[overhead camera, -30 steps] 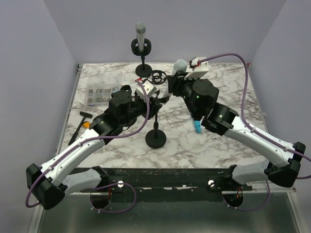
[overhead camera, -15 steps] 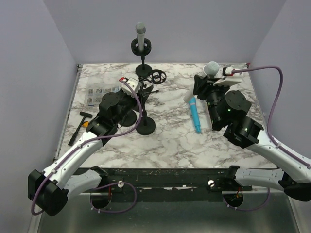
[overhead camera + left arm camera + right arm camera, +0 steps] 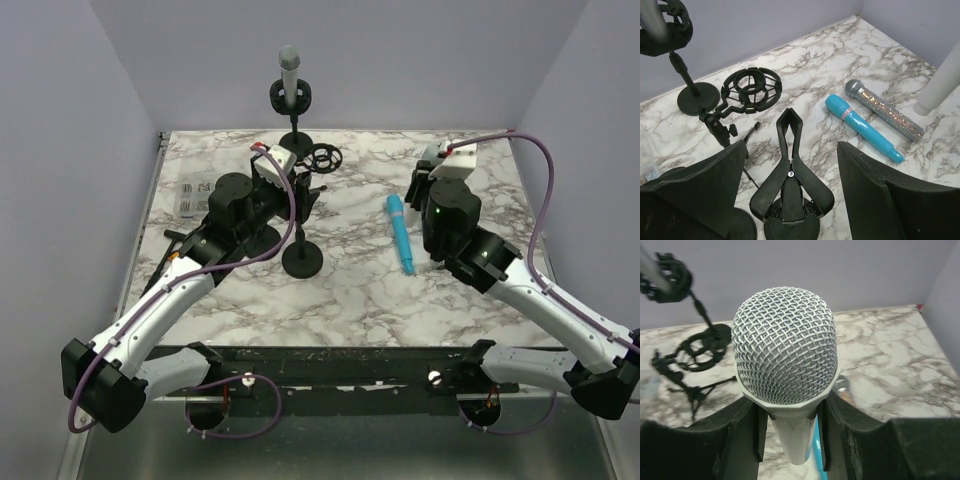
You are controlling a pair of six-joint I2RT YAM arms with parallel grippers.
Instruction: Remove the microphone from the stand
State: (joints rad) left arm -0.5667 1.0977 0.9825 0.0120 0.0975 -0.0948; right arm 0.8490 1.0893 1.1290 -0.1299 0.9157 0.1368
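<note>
Right gripper: I see it clamped on the white-bodied microphone with the silver mesh head. Both black padded fingers press the body just under the head.
Microphone: it is off the stand, held head-up in that gripper over the far right part of the white marble table, well apart from the clip.
Stand: a black desk stand with a round base sits left of centre. Its black spring clip holds nothing, and I read its prongs as pointing towards the far side.
Left gripper: the jaws are spread wide, one finger on either side of the clip. I can't see either finger touching it, and they hold nothing.
On the table: a light blue microphone lies flat between the stand and the right arm. From the left wrist view, a silver glitter microphone lies just beside it on its right.
Far side: a black empty shock mount on a small stand is near the far edge. Behind it a grey microphone in a second black stand stands upright.
</note>
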